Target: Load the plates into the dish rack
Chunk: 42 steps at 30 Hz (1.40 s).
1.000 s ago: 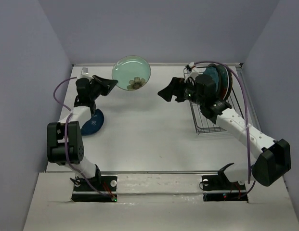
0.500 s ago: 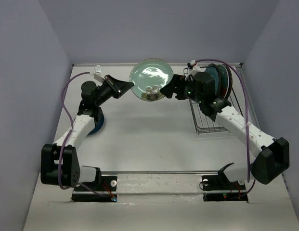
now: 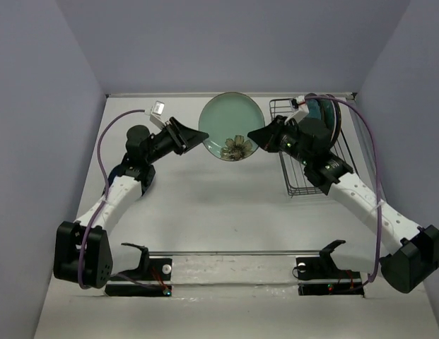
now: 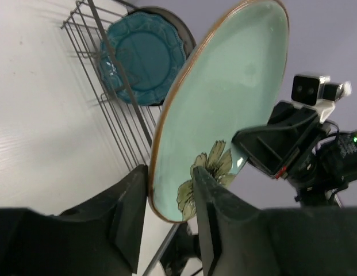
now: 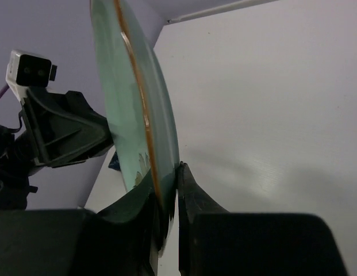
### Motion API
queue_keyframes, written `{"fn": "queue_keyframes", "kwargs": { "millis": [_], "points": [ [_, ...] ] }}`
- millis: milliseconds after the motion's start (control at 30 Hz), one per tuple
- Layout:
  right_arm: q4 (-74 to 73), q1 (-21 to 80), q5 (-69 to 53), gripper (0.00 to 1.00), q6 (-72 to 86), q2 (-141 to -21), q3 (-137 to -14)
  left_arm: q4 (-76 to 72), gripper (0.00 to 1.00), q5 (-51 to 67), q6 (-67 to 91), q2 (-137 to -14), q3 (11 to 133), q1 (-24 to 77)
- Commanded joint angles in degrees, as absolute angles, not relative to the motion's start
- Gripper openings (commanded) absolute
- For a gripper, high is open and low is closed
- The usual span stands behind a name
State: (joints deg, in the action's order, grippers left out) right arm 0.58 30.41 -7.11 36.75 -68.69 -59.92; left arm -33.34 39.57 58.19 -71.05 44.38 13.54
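Note:
A mint green plate [image 3: 230, 123] with a brown rim and a flower print hangs on edge above the back middle of the table. My right gripper [image 3: 253, 134] is shut on its lower right rim; in the right wrist view both fingers [image 5: 187, 190] press the plate [image 5: 132, 115]. My left gripper [image 3: 203, 135] straddles the opposite rim with its jaws open wider than the plate [image 4: 224, 103], the rim sitting loosely between them. The black wire dish rack [image 3: 304, 176] stands at the back right, with a scalloped teal plate [image 4: 138, 57] and others upright at its far end.
The rack's near half [image 4: 109, 109] shows bare wire and tines. Grey walls close in the table on the left, back and right. Both arm bases sit at the near edge.
The left arm has carried the mint green plate rightward to the middle. The right gripper has reached in and shut on its rim, and the left jaws have loosened.

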Motion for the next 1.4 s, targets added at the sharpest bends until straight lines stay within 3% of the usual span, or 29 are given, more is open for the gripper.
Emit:
{"fn": "queue_keyframes", "kwargs": {
  "millis": [0,33,133,267,367,533,700,900,1367],
  "points": [
    [2.91,29.71,-0.63,0.07,32.53,-64.17,-59.41,-34.47,0.58,44.12,55.04,-65.14,46.5,15.56],
    [0.81,28.84,-0.27,0.07,32.0,-63.73,-59.94,-33.67,0.71,43.86,54.24,-64.6,46.23,15.64],
    [-4.29,26.29,2.46,0.07,29.19,-62.49,-63.97,-30.68,0.88,43.07,52.03,-63.02,45.88,15.73],
    [-8.52,20.67,3.43,0.07,25.85,-61.0,-67.57,-25.77,0.99,42.28,48.35,-61.27,46.23,15.64],
    [-11.86,16.36,4.65,0.07,22.61,-60.82,-71.0,-17.09,0.99,40.53,42.82,-59.42,47.72,15.73],
    [-16.42,10.55,6.5,0.07,17.85,-61.61,-75.57,-14.86,0.99,40.95,39.73,-54.33,44.13,15.73],
    [-19.25,10.02,17.12,0.07,8.98,-64.94,-80.24,-4.95,0.99,36.4,30.09,-48.27,43.07,15.64],
    [-20.47,10.02,19.15,0.07,-2.08,-72.06,-86.47,2.35,0.99,31.12,22.69,-44.91,43.5,15.64],
    [-21.01,10.02,23.99,0.07,-7.47,-84.28,-92.64,3.08,0.99,24.35,20.13,-41.49,40.96,14.5]
  ]
}}
